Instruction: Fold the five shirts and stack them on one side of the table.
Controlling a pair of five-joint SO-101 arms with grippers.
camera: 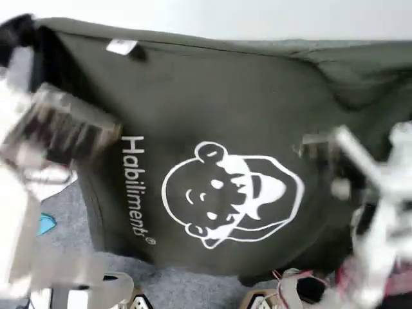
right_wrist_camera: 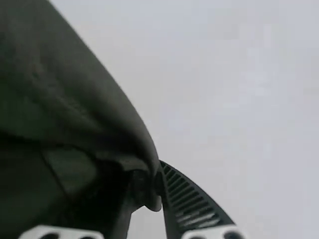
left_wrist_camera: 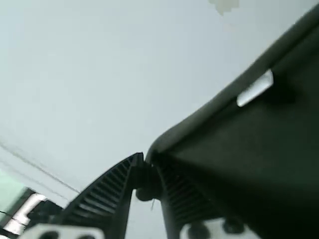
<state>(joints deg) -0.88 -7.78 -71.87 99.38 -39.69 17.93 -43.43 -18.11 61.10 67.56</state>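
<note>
grey bench (camera: 177, 283) showing in a strip along the near side and at the left, small blue thing (camera: 46, 224) lying on it near the left edge, arm bases (camera: 121, 288) standing at the near edge, dark shirt (camera: 244, 103) covering the rest, contact with bench unclear

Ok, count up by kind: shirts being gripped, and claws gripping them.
dark green shirt: 1
claws shut on it: 2, the left claw and the right claw
Total: 3
</note>
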